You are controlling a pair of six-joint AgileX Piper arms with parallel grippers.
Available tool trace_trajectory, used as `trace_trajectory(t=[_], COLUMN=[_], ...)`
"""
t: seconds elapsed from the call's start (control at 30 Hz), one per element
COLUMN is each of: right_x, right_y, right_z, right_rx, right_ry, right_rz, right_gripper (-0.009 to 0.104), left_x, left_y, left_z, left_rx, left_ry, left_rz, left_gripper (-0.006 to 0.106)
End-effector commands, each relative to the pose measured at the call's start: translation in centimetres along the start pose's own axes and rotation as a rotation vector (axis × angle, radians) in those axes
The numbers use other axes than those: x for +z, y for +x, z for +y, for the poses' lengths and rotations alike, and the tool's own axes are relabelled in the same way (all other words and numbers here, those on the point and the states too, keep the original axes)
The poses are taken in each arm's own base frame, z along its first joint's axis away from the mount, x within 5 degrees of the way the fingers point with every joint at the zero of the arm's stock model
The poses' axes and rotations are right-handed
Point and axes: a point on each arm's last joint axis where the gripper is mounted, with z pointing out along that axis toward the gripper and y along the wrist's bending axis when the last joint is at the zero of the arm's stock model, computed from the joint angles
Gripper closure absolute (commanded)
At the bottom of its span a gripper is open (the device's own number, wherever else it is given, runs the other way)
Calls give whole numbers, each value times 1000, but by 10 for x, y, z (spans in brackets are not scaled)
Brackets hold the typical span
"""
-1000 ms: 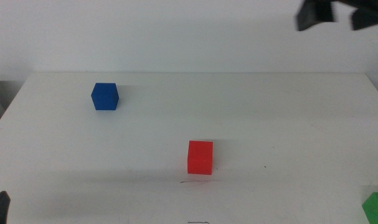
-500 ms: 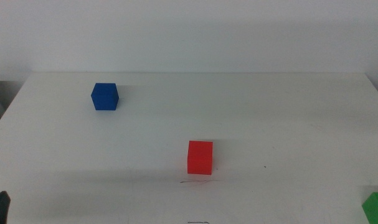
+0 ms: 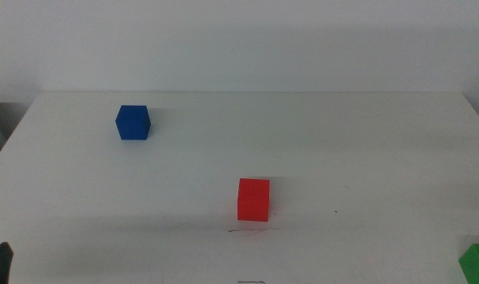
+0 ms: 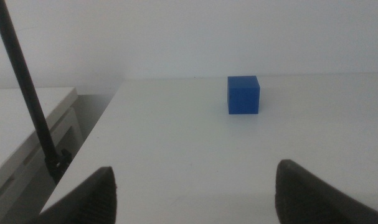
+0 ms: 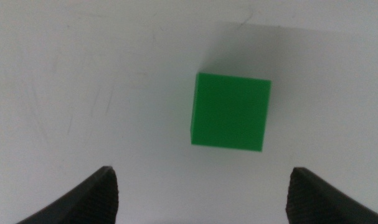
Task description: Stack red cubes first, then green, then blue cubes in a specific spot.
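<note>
The red cube [image 3: 253, 199] stands in the middle of the white table, just behind a short thin dark line [image 3: 251, 230] that marks the spot. Far left on the table sits the blue cube [image 3: 133, 122], which the left wrist view shows as the blue cube [image 4: 243, 94] well ahead of my open left gripper [image 4: 195, 199]. That gripper shows only as a dark tip [image 3: 1, 264] at the bottom left corner. The green cube [image 3: 477, 264] is at the bottom right corner. My right gripper [image 5: 201, 199] hovers open above the green cube [image 5: 230, 111], apart from it and just showing at the right edge of the middle view.
The table's left edge [image 4: 95, 143] drops off beside the blue cube, with a thin black pole [image 4: 23, 93] and a lower white surface beyond it. Another short dark mark [image 3: 251, 282] lies at the front edge.
My right gripper, seen at the top right of the middle view one second ago, now just shows at that view's right edge. None of the cubes has moved.
</note>
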Motion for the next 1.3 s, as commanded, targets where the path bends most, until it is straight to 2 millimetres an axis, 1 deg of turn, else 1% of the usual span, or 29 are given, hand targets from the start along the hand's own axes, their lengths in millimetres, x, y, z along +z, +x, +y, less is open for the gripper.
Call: trace_trajectory(t=[0.0,0.1,0.23,0.37,0.47,0.63,0.93,1.27], right_x=[5,20,34,46,51,52,70,98], right_y=[-10,-15,-23,-26,-26,-25,-27,-33], right_z=[-4,-5,-7,-10,-16,-23,-24,-26], right_rx=[-7,-7,-7,-4,17,29,34,33], right_ry=[9,3,4,5,8,31,19,9], right_rz=[-24,33,41,82,102,97,137,184], right_gripper=[12,13,16,19,21,24,24,24], left_x=[-3,-3,-3,-3,-3,-3,-3,-3], left_y=[-9,-9,-9,-9,-9,-9,-9,-9], left_z=[0,0,0,0,0,0,0,0], left_rx=[-14,-14,-14,-14,-14,-14,-14,-14], left_ry=[5,5,5,5,5,5,5,5], left_rz=[-103,-103,-103,-103,-103,-103,-103,-103], left_gripper=[16,16,16,16,16,16,16,16])
